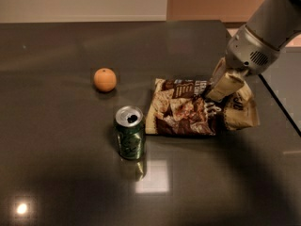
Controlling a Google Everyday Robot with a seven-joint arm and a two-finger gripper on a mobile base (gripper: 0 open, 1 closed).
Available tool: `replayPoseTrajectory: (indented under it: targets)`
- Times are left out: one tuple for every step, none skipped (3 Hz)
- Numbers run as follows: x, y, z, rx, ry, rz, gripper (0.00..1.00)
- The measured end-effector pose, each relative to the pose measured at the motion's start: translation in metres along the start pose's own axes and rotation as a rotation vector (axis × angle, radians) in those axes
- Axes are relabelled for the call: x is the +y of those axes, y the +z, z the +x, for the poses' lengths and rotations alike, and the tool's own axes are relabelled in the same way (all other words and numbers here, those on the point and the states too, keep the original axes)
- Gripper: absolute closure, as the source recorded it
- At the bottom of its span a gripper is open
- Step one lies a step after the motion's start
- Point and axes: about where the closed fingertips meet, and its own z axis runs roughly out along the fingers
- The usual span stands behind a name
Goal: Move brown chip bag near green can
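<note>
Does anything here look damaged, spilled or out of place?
Only the flat, crinkly brown chip bag: its right end is crumpled where the tool meets it. The small green drink can stands upright; nothing spilled.

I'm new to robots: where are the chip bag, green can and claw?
brown chip bag [181, 114], camera view, its middle
green can [130, 139], camera view, its patterned side
claw [208, 96], camera view, its tip, at the bag's right part

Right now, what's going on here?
The robot arm reaches in from the upper right, with its hand down on the right part of the brown chip bag. The bag lies on the dark table, its left edge close beside the upright green can; I can't tell whether they touch. An orange sits apart, behind and left of the can.
</note>
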Motion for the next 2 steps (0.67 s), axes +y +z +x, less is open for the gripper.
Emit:
replayPoseTrajectory:
  targets:
    - [0.0076,0.0,0.0007,0.001,-0.004,-0.008,0.61]
    - [0.0103,0.001,0.0009,0.001,-0.006,-0.018,0.37]
